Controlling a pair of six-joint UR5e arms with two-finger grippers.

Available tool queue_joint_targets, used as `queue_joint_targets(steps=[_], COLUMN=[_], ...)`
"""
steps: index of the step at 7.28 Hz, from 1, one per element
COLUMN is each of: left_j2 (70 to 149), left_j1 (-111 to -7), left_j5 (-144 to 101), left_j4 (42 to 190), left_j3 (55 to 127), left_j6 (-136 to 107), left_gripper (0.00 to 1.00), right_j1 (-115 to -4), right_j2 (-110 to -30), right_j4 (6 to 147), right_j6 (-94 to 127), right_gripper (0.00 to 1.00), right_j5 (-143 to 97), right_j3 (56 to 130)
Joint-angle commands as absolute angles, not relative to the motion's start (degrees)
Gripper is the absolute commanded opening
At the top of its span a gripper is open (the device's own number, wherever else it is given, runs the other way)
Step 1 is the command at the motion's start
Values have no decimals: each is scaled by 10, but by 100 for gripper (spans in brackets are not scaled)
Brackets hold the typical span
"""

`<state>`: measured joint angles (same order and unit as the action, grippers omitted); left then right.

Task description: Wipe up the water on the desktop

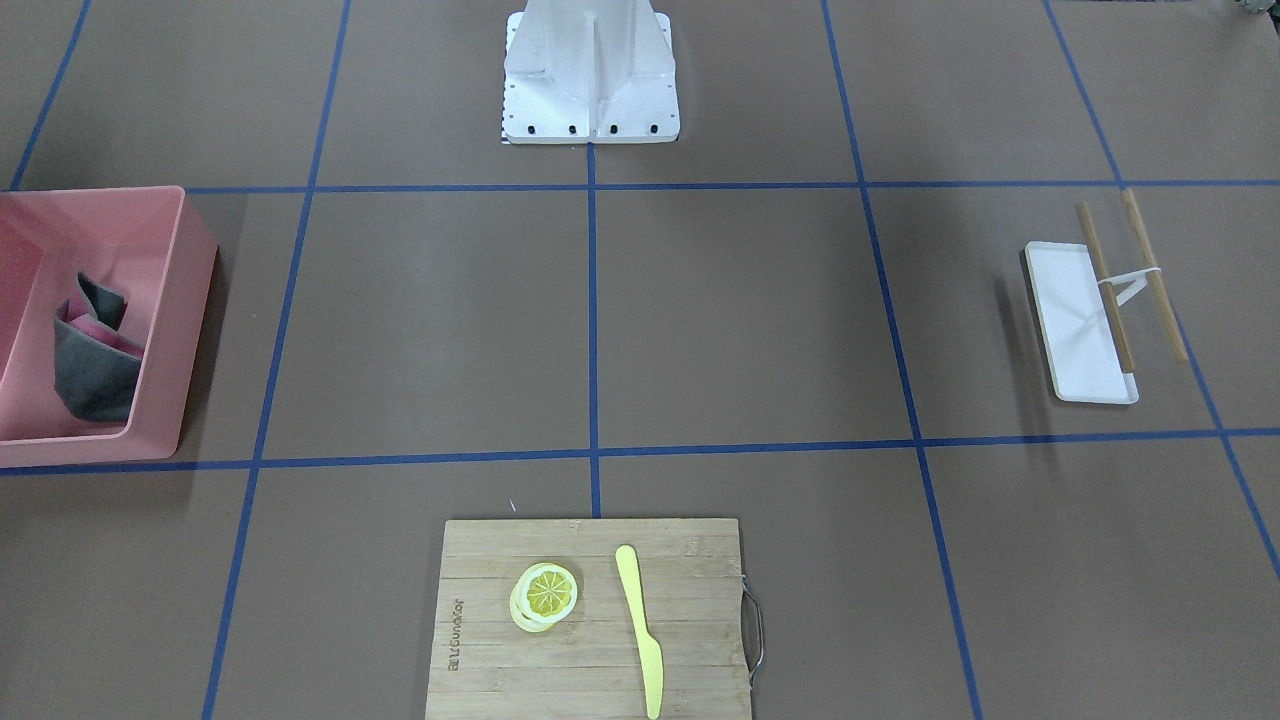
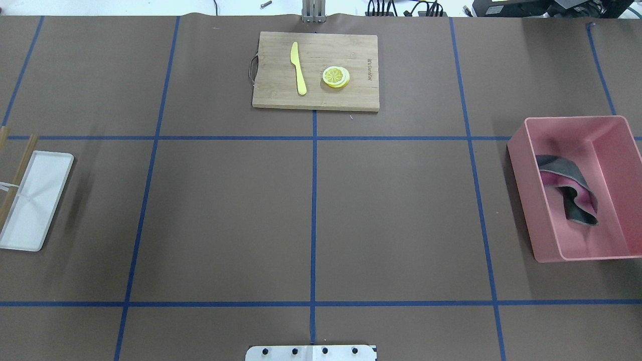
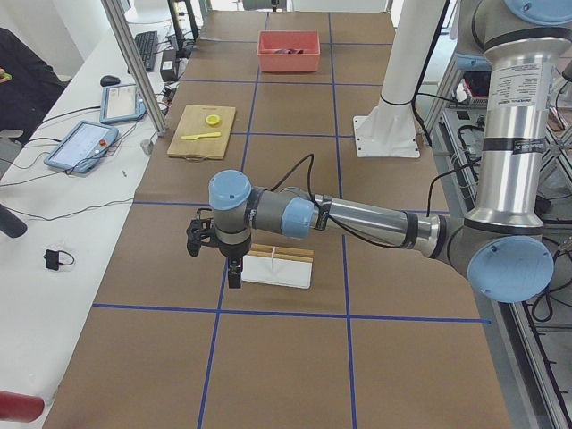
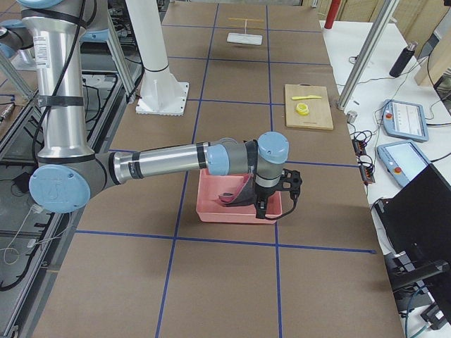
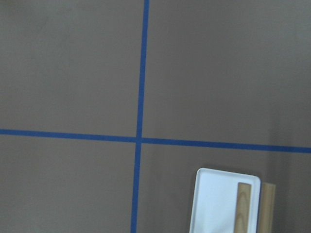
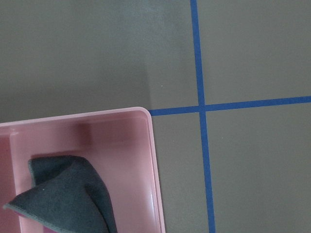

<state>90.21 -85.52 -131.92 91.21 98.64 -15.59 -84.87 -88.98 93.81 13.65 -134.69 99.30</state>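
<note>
The desktop (image 2: 401,200) is a matte brown surface with a blue tape grid; I see no water on it in any view. A crumpled grey and pink cloth (image 2: 569,193) lies in a pink bin (image 2: 524,190) at the robot's right; it also shows in the right wrist view (image 6: 68,194). My right gripper (image 4: 271,206) hovers over the bin's outer side and shows only in the exterior right view. My left gripper (image 3: 231,268) hovers beside a white stand (image 3: 286,268) and shows only in the exterior left view. I cannot tell whether either is open or shut.
The white stand (image 2: 30,200) with two raised wooden bars lies at the robot's left. A bamboo cutting board (image 2: 281,90) with a yellow knife (image 2: 299,67) and lemon slices (image 2: 336,76) sits at the far edge. The robot base (image 1: 590,90) stands at the near middle.
</note>
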Motion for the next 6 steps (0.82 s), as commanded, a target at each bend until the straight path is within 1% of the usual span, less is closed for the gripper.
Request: queue_joint_targets(steps=[1,3,6], left_j2=[896,895,880], left_j1=[-869,-885,-889], left_j5=[-1321,-1322,-1353], left_j4=[905,904,905], left_j3=[977,961,948], left_j6=[-157,-154,-156], left_gripper=[98,98,98], right_j1=[-853,-867,-879], right_j2=[-887,-889,-917], right_j4=[940,943,940], right_j6=[137,137,135], right_gripper=[100,100,100], right_j5=[-1359,-1393,-1383], right_j3=[996,996,984])
